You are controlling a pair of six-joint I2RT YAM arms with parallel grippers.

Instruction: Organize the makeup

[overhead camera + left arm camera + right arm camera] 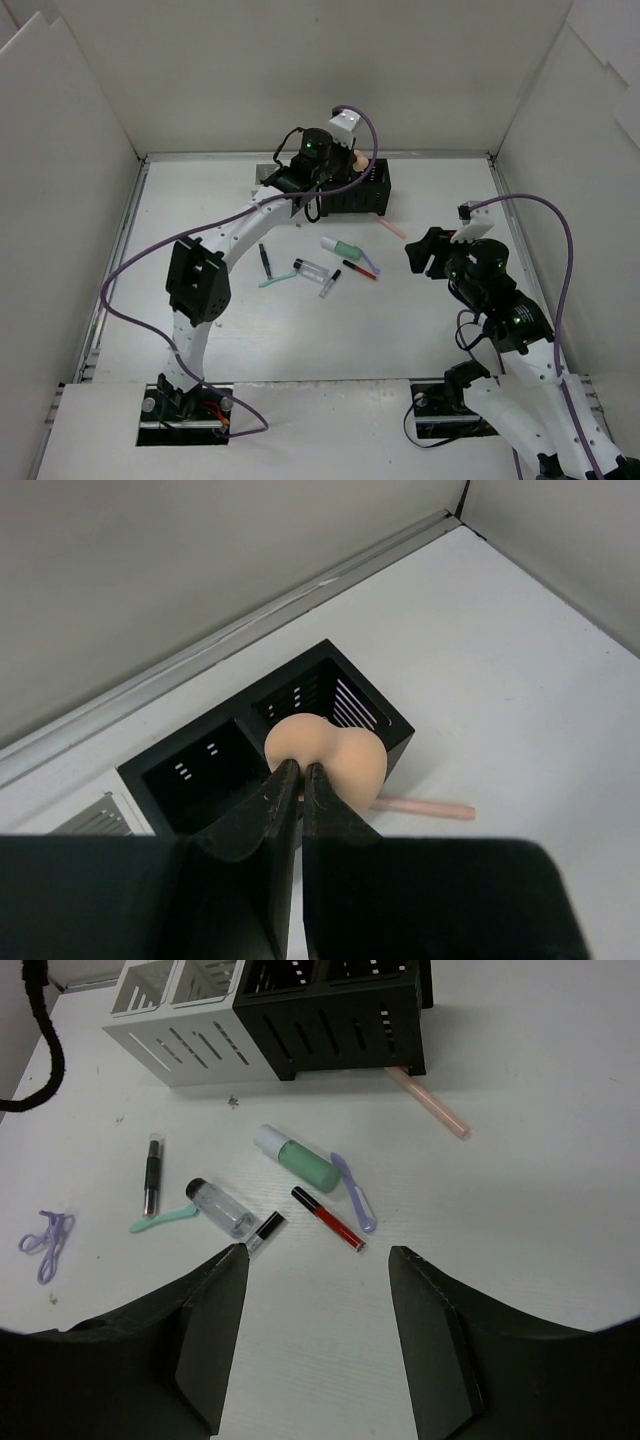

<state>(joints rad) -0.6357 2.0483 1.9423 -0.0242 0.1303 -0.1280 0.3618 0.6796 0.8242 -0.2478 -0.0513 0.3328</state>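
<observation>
Bright, even overhead light on all three feeds; shadows soft.
From above I see the white table (300, 330) evenly lit, faint shadows under the arms; on my left wrist view the left gripper (302, 770) is blurred near the lens, the peach sponge (335, 752) sharp; my right wrist view bows lines at its edges.

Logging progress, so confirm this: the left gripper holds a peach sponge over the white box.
Wrong box colour. The left gripper holds the peach sponge over the black box; the left wrist view shows it.
</observation>
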